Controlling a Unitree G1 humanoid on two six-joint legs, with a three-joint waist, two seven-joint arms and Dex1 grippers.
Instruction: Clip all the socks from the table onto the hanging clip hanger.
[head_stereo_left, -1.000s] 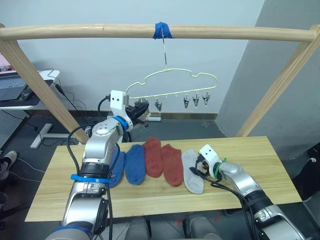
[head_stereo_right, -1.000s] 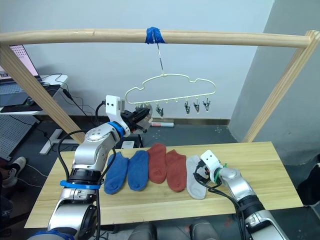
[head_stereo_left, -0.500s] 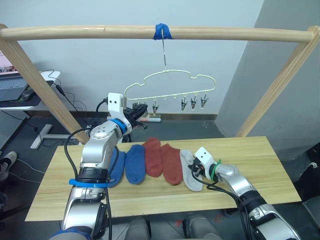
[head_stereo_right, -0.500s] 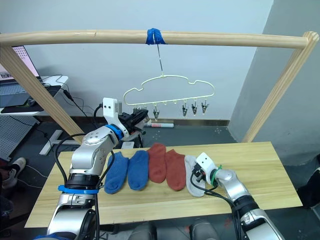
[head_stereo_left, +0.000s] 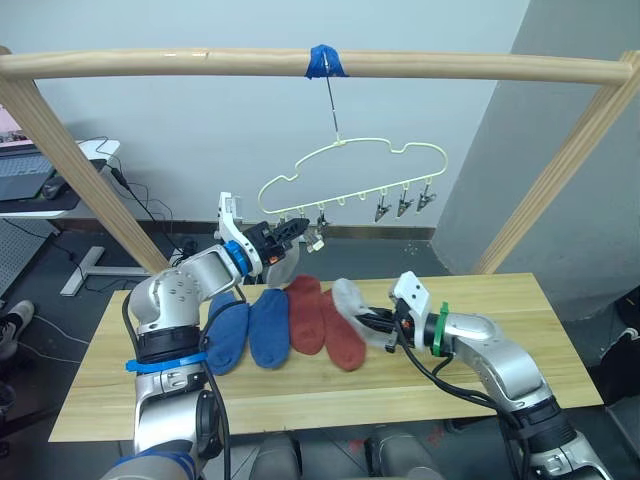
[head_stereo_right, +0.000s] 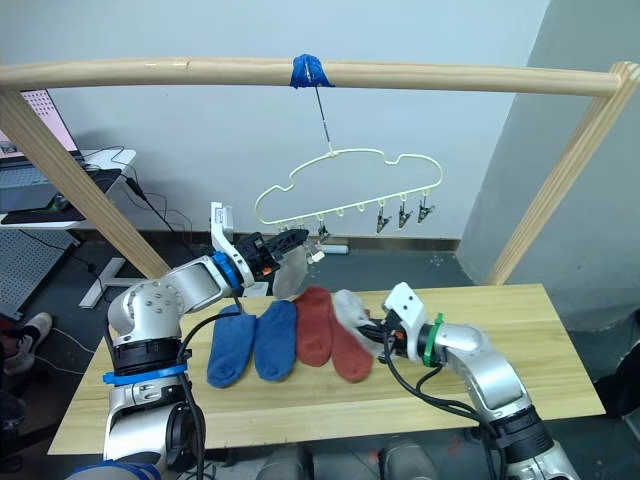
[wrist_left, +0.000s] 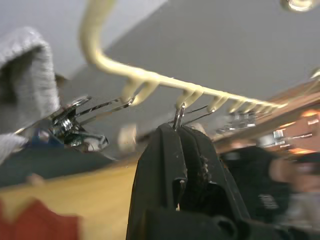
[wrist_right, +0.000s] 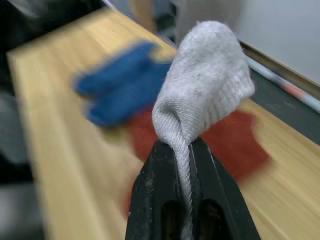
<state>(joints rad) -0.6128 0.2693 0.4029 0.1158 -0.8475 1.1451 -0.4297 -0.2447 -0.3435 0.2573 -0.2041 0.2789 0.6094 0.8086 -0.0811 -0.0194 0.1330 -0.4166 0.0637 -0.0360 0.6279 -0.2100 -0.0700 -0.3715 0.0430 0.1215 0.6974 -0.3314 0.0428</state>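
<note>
We see a light grey sock (wrist_right: 205, 95) pinched tight in our right end effector (wrist_right: 186, 150), lifted off the tabletop (head_stereo_left: 300, 390) above the red and blue socks (head_stereo_left: 290, 325). Our left end effector (wrist_left: 181, 131) is closed on a metal clip (wrist_left: 178, 116) of the clip hanger (head_stereo_left: 350, 165), with another grey sock (head_stereo_right: 290, 270) hanging just beside it.

Silver arms, blue and green bands

The plank table (head_stereo_left: 520, 330) carries two blue socks (head_stereo_left: 250, 330) and two red socks (head_stereo_left: 325, 322), side by side.

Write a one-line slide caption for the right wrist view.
Right gripper pinching a light grey sock above the table.
</note>
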